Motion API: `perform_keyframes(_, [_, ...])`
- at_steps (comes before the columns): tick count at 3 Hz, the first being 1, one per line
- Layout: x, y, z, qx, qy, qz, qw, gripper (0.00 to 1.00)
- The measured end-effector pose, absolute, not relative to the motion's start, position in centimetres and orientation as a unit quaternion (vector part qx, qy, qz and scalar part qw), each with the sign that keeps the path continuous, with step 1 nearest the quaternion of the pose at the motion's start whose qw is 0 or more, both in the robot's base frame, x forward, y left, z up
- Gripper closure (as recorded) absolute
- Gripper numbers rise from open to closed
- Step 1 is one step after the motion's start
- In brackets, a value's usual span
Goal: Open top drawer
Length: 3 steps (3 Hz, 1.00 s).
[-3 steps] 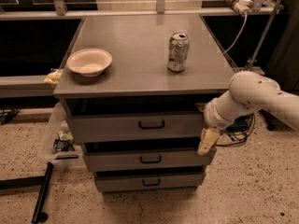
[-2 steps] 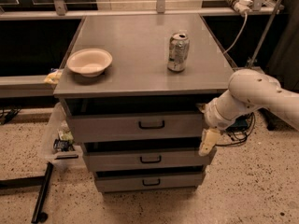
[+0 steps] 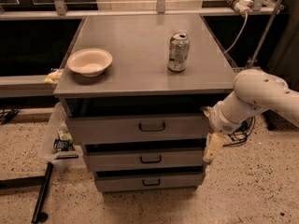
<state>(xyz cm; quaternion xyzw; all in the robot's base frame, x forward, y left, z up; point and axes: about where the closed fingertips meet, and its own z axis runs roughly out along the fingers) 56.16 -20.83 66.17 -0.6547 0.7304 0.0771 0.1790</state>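
The top drawer [image 3: 112, 129] is the widest of three grey drawer fronts under the cabinet top, with a small black pull handle [image 3: 152, 126] at its centre. A dark gap shows above it. My gripper [image 3: 211, 146] hangs at the cabinet's right front corner, beside the right end of the top drawer and the middle drawer [image 3: 117, 159]. It is well to the right of the handle. The white arm [image 3: 254, 97] comes in from the right.
On the cabinet top [image 3: 140, 73] stand a cream bowl [image 3: 89, 61] at the left and a dented soda can [image 3: 178, 52] at the right. A bottom drawer [image 3: 121, 183] sits lowest. A clear bin [image 3: 58, 139] hangs on the left side. A black bar [image 3: 41, 195] lies on the floor.
The arm has shifted only slightly at the cabinet's right corner. The top drawer has slid out slightly; the bowl and can have not moved.
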Motion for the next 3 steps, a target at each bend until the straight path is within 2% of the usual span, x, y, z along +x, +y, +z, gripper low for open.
perform_keyframes(3, [53.6,-21.6,66.3,-0.640,0.745,0.091,0.162,0.00])
